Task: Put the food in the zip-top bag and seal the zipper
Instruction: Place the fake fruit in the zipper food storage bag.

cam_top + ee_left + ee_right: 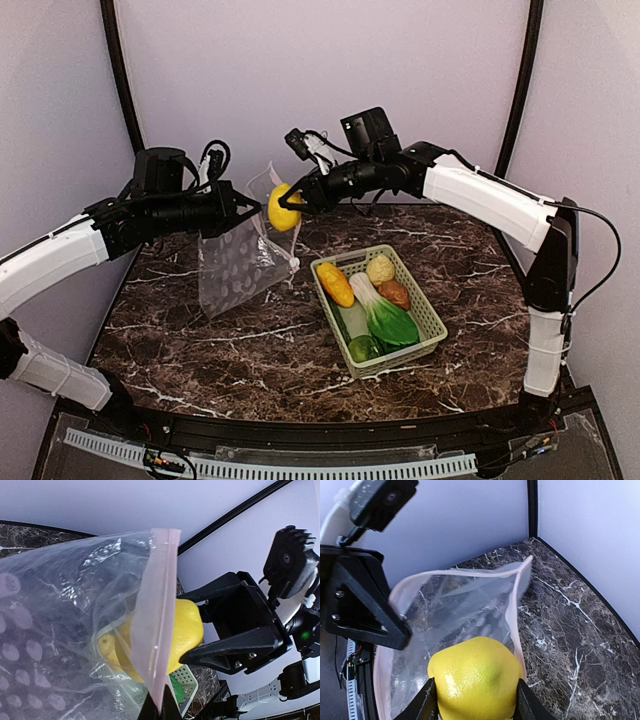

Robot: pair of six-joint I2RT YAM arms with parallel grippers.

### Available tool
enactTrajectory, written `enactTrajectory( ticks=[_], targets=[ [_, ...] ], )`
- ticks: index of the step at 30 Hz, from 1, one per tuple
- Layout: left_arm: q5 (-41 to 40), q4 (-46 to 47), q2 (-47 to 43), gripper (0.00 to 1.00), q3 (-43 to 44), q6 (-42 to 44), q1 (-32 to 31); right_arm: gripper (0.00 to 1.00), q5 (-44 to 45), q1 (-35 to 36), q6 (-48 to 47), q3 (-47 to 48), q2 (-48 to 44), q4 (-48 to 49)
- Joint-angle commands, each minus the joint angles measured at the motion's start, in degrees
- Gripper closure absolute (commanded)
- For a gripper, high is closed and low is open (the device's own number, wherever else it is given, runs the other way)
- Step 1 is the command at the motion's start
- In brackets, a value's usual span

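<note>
One lemon (475, 677) gripped in right claw (476, 701) at bag (450, 610) mouth; left claw (159, 711) closed on the rim. Push deeper before release, else it likely falls outside.

Clear dotted zip-top bag (60, 630) held up, its pink zipper (157, 605) pinched from below by the left hand (160, 711), yellow lemon (184, 622) gripped in the black right hand (194, 629) at the bag's mouth, pale green basket (187, 680) to the right of the bag, marbled desk (30, 535) behind it
</note>
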Motion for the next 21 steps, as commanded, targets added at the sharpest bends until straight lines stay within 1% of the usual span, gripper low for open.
enactTrajectory(
  ticks=[1,6,10,11,14,16,19,21],
  targets=[
    [1.11,0.51,-1.49,0.99,-1.57,0.06,-0.26,0.76,6.92,1.07,-0.97,-1.34,0.52,1.91],
    [0.74,1.67,-0.33,0.99,-2.16,0.25,-0.28,0.74,6.34,3.66,-1.90,-1.00,0.99,1.51],
    [-0.10,1.22,0.05,0.99,-2.17,1.28,-0.29,0.72,0.12,4.21,-0.39,0.62,2.04,1.11],
    [-0.28,1.05,0.01,0.99,-2.18,1.59,-0.29,0.67,-0.74,4.17,-0.09,0.90,2.36,1.05],
    [-0.77,0.31,-0.76,0.99,-2.37,2.06,-0.29,0.46,-0.50,4.18,-0.19,1.97,3.07,-0.48],
    [-1.62,-0.25,-1.47,0.99,-2.74,2.48,-0.26,0.37,0.85,4.16,-1.04,2.11,2.64,-1.01],
    [-2.95,-0.93,-2.26,0.99,-3.15,3.41,-0.24,0.28,1.81,4.19,-2.68,1.86,0.86,-1.20],
    [-3.88,-1.67,-2.57,0.99,-3.38,4.42,-0.20,0.26,1.83,4.16,-3.69,1.94,-0.51,-1.57]
  ],
)
